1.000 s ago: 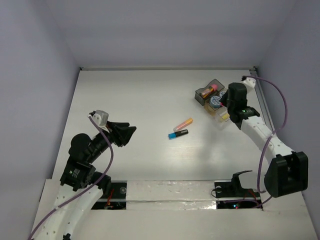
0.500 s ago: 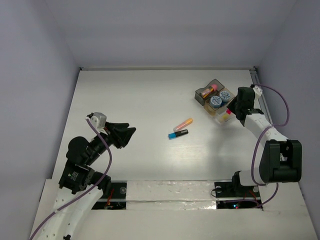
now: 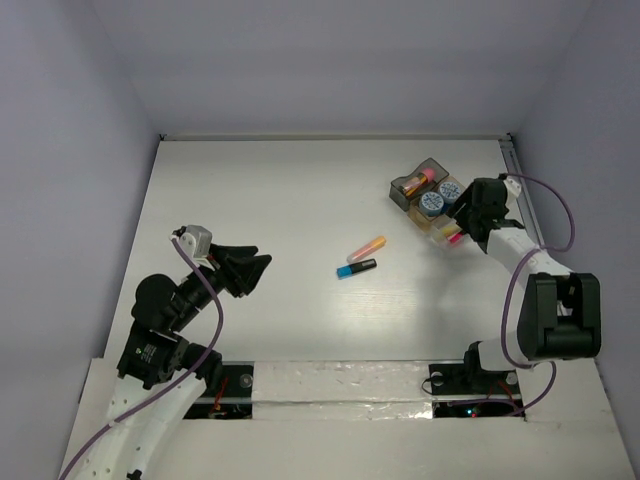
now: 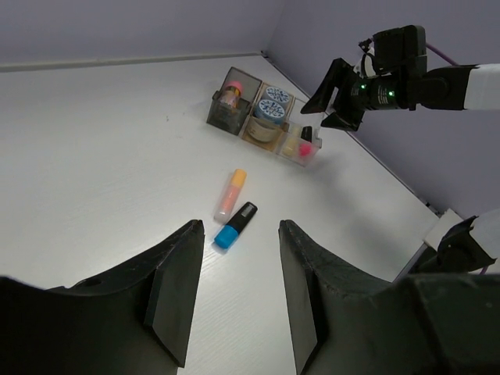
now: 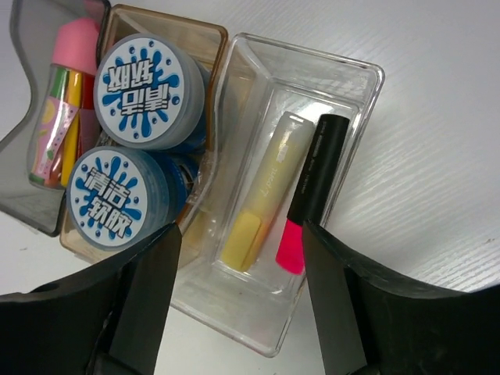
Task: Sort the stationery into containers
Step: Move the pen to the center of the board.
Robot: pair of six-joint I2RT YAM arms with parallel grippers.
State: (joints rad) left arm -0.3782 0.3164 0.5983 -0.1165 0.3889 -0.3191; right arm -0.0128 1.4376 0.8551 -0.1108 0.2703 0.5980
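Your right gripper (image 5: pixel 238 238) hangs over the clear tray (image 5: pixel 355 74) at the far right of the bench (image 3: pixel 280 190), its jaws apart and holding nothing. In that tray the yellow highlighter (image 5: pixel 262 195) and the pink-black highlighter (image 5: pixel 312 187) lie side by side, touching. Next door, the amber tray (image 5: pixel 212 37) holds two blue-white tubs (image 5: pixel 148 90), and the smoky grey tray (image 5: pixel 27 207) holds the pink-capped glue stick (image 5: pixel 66 101). Two pieces are not yet sorted: the orange highlighter (image 4: pixel 229 195) and the blue-black highlighter (image 4: pixel 236 225) lie close together near the middle of the bench, well apart from the trays. Your left gripper (image 4: pixel 238 258) hovers on the near left, jaws apart and empty, facing them. Both pens look light, stiff and smooth, so they would likely roll or slip under a loose pinch; take each across the middle of its barrel. The bench is white, flat and matt, enclosed by plain lilac walls (image 3: pixel 70 150).
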